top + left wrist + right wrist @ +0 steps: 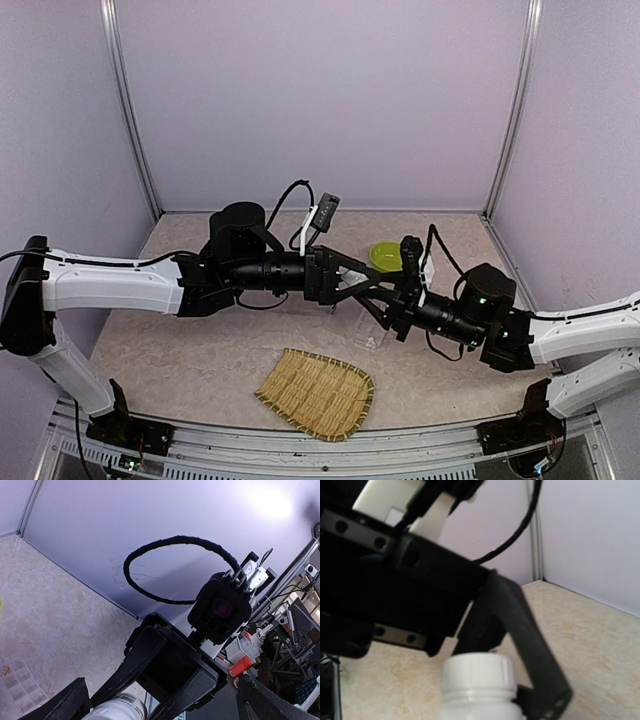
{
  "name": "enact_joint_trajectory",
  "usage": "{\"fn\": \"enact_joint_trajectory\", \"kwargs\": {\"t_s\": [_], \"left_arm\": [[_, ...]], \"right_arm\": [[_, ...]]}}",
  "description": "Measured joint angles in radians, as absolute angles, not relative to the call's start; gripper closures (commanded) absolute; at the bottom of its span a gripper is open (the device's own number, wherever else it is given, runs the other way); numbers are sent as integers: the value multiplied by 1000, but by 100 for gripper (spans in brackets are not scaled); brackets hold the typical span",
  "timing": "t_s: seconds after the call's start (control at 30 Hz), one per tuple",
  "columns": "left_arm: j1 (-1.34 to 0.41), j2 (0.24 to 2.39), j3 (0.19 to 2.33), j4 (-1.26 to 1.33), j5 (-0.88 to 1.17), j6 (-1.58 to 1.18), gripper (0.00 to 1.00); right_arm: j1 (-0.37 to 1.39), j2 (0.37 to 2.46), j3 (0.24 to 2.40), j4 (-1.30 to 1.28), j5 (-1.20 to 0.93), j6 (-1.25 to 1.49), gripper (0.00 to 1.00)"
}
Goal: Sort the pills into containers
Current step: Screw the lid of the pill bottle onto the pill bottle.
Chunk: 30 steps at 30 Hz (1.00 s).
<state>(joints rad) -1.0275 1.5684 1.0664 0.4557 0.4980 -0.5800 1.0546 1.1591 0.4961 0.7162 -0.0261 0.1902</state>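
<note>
My right gripper [398, 312] is shut on a white pill bottle [477, 677] with a ribbed white cap, held above the middle of the table. My left gripper [372, 290] is wide open and faces it. One of its black fingers [532, 645] runs down just right of the cap, and the other shows dark behind the cap. In the left wrist view the bottle's labelled body [117, 710] sits low between the right gripper's fingers. The clear organiser box, the containers [368, 330], lies flat under both grippers. One compartment [7, 669] holds an orange speck. No loose pills show.
A lime-green bowl [385, 257] stands behind the grippers, towards the back right. A woven bamboo tray [315, 392] lies near the front edge. Purple walls close in the back and both sides of the beige tabletop [180, 350].
</note>
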Motion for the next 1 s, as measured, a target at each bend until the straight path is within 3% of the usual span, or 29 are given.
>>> {"fn": "enact_joint_trajectory", "kwargs": {"t_s": [0.1,0.3,0.63,1.0], "left_arm": [[-1028,1568,1066,456,499,-580,2],[-1029,1568,1066,447,485,-580,16],[-1026,1566,1066,366,433,-604,21],[-1021,1567,1085,305,411,-627,52]], "right_arm": [[1059,1176,500,720,-45,193,90],[1063,1173,502,716,-65,187,90],[1065,1049,496,580,-14,78,90],[1072,1041,496,503,36,23,90]]}}
